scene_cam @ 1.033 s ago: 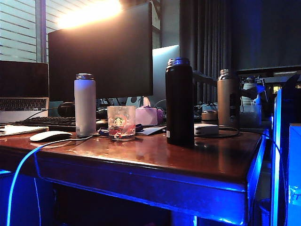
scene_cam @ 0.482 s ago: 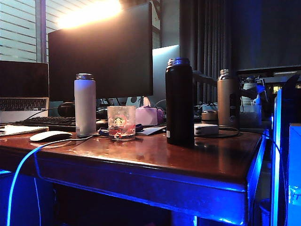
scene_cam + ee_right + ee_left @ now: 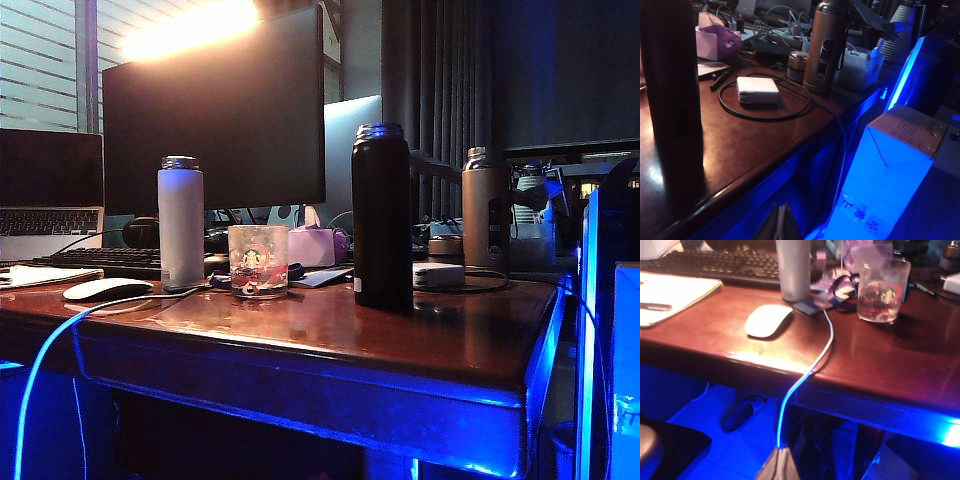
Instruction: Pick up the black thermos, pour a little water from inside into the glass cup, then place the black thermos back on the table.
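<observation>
Both grippers, left [image 3: 778,465] and right [image 3: 780,222], show only clenched tips, black thermos [image 3: 381,215] untouched.

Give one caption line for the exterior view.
Tall matte-black cylindrical thermos stands right of short clear glass cup on glossy reddish-brown wooden table.

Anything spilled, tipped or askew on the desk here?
Nothing stands out. The black thermos and glass cup stand upright and apart on the dry table; neither tool touches them.
</observation>
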{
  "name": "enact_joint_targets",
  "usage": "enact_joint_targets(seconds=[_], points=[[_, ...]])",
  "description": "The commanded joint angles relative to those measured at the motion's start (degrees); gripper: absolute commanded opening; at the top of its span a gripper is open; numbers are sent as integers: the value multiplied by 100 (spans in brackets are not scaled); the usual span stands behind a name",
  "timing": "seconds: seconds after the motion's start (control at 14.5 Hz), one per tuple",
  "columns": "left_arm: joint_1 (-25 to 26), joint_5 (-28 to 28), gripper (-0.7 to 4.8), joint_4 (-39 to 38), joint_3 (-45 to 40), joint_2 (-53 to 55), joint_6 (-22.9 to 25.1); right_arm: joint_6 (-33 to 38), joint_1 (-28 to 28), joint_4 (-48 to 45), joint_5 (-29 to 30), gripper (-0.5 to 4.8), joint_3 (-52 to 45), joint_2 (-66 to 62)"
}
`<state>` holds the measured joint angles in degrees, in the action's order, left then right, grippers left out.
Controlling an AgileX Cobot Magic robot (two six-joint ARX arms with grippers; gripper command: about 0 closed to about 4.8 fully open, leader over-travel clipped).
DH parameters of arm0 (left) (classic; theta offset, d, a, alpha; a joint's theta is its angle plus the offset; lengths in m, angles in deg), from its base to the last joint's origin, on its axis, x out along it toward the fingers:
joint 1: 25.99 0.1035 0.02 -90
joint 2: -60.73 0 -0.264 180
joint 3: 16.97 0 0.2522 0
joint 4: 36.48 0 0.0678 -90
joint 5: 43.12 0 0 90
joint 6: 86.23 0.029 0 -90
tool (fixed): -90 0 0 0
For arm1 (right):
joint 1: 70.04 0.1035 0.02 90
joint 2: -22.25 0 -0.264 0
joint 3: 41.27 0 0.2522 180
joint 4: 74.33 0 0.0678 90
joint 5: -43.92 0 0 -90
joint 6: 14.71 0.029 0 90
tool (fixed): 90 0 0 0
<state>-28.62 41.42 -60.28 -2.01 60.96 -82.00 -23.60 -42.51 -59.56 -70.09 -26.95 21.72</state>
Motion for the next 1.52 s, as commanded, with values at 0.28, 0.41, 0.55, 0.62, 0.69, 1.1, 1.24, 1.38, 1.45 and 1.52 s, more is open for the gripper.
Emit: enact_joint_targets(seconds=[0.28, 0.41, 0.55, 0.62, 0.69, 1.1, 1.24, 1.38, 1.45, 1.52], points=[[7, 160, -5, -116, -44, -17, -15, 9, 0, -79, -9, -1, -17, 9], [4, 146, -5, -114, -44, -17, -15, 9, 0, -79, -9, -1, -17, 9], [4, 144, -5, -111, -44, -17, -15, 9, -13, -85, -11, -1, -17, 39], [4, 140, -5, -111, -44, -17, -15, 9, -28, -70, -11, -1, -20, 39], [4, 142, -5, -111, -44, -17, -17, 9, -103, -79, 0, -1, -20, 39], [4, 140, -5, -111, -44, -17, -17, 9, -2173, -96, 505, -1, -20, 39], [4, 140, -5, -111, -44, -17, -17, 186, -2603, -105, 1698, -1, -20, 39], [4, 138, -5, -111, -44, -17, -17, 190, -2669, -15, 1910, -1, -20, 39], [4, 138, -5, -111, -44, -17, -17, 205, -2669, 76, 1952, -1, -20, 39], [4, 138, -5, -111, -44, -17, -15, 205, -2669, 184, 2127, -1, -20, 42]])
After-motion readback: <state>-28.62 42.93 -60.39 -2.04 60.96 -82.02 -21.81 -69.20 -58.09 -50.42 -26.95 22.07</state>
